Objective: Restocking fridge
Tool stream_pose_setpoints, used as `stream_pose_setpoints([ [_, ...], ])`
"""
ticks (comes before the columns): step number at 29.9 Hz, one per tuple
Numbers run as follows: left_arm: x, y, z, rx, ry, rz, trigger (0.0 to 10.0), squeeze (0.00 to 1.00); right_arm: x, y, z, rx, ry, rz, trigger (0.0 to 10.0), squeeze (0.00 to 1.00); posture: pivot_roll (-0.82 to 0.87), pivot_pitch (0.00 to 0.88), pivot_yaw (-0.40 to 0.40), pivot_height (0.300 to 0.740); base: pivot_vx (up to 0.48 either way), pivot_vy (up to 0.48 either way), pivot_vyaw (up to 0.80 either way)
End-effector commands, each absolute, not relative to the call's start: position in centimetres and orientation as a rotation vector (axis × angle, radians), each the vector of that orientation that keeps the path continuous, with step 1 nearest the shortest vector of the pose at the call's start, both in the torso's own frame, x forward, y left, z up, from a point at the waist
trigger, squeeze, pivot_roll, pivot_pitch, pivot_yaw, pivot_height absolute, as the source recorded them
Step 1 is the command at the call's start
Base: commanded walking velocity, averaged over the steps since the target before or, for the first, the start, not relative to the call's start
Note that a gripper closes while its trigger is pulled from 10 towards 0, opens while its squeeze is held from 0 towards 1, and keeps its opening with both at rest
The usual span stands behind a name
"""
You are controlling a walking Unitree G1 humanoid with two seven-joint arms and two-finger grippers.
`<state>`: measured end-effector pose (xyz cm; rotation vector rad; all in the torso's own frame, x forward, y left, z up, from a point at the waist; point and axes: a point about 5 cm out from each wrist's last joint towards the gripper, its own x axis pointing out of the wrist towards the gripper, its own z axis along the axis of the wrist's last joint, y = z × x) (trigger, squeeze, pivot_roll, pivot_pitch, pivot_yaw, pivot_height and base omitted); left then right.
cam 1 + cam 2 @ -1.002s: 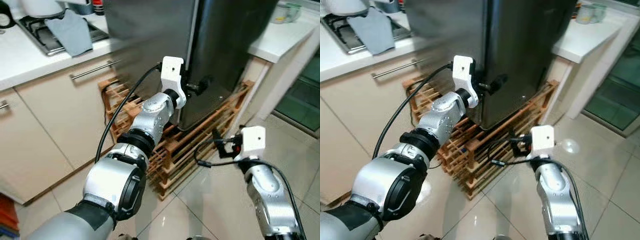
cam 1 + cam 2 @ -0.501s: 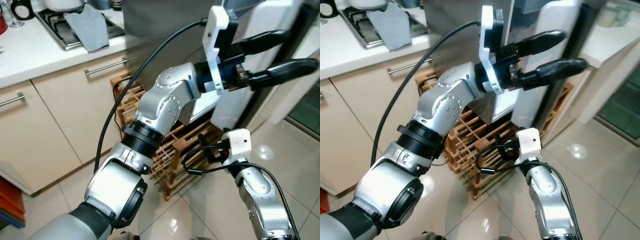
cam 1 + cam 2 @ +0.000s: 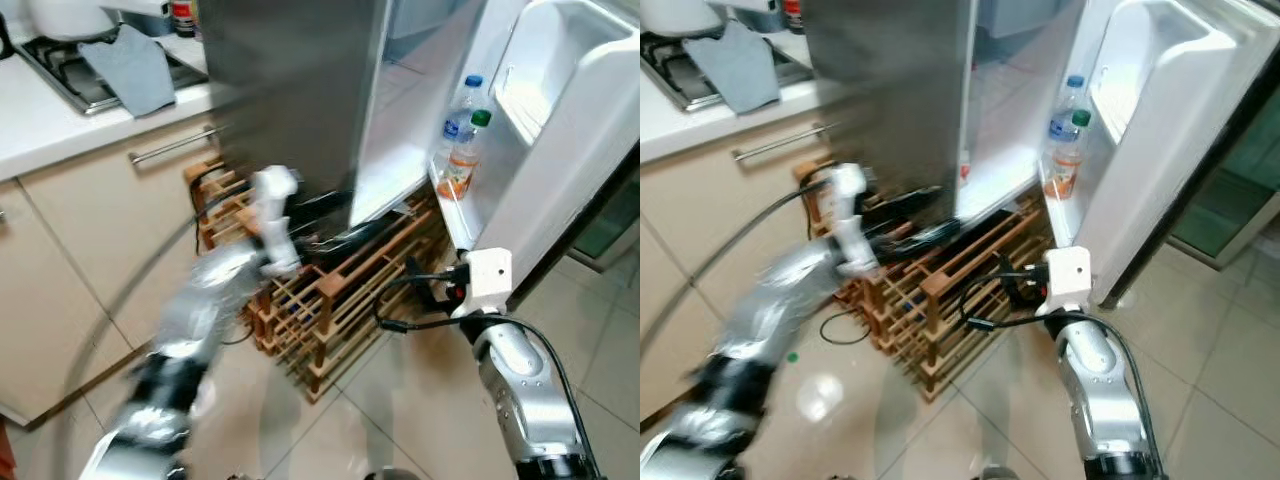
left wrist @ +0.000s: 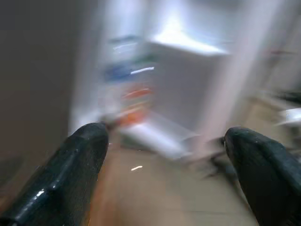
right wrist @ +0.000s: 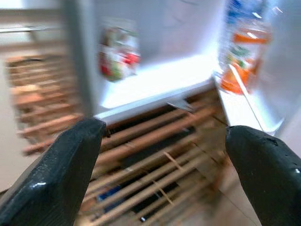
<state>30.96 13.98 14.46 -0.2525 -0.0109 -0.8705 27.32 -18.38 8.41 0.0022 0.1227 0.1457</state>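
The steel fridge (image 3: pixel 290 90) stands with its white door (image 3: pixel 570 150) swung wide to the right. On the door's lower shelf stand a blue-capped water bottle (image 3: pixel 458 118) and a green-capped orange drink bottle (image 3: pixel 462 160). Inside, a colourful packet (image 5: pixel 117 59) sits on the bottom shelf. My left gripper (image 3: pixel 335 218) is low and blurred with motion, just under the fridge's front edge by the wooden rack. Its fingers (image 4: pixel 84 155) are spread apart and hold nothing. Below the door shelf, my right gripper (image 3: pixel 415 285) is open and empty, pointing at the rack and fridge bottom.
The fridge rests on a wooden wine rack (image 3: pixel 330 300). To the left are beige cabinets with a bar handle (image 3: pixel 170 145), and a counter with a hob and a grey cloth (image 3: pixel 130 65). Glossy tile floor (image 3: pixel 420 400) lies in front.
The fridge door has swung fully open to the right. My left arm moved sideways away from the door edge. The right arm has hardly moved.
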Motion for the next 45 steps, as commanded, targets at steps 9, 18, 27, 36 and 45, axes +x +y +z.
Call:
stream_pose_setpoints([
  [9,31.2,16.2,12.5,-0.224,0.018,-0.173,10.0,0.0,29.6,-16.8,8.7,0.037,0.081,0.143,10.0,0.0,-0.08,0.0,-0.005,0.74,0.0,0.0,0.59],
  [18,31.8,14.9,12.8,0.105,0.018,-0.052,10.0,0.0,30.7,-14.3,8.1,0.086,0.09,0.244,10.0,0.0,-0.06,0.0,-0.014,0.74,0.0,0.0,0.56],
  [27,31.8,15.8,13.1,0.103,0.017,0.035,10.0,0.0,30.4,-15.8,8.0,0.109,0.072,0.219,10.0,0.0,-0.06,0.0,-0.017,0.74,0.0,0.16,0.49],
  [36,31.9,15.4,14.3,0.196,-0.031,-0.024,10.0,0.0,31.7,-15.7,8.7,0.228,0.035,0.155,10.0,0.0,-0.02,0.0,0.047,0.74,0.0,0.266,0.47],
  [45,32.7,14.3,14.0,0.225,-0.037,-0.096,10.0,0.0,32.2,-14.9,8.8,0.304,0.039,0.16,10.0,0.0,-0.03,0.0,0.048,0.74,0.0,0.0,0.3],
])
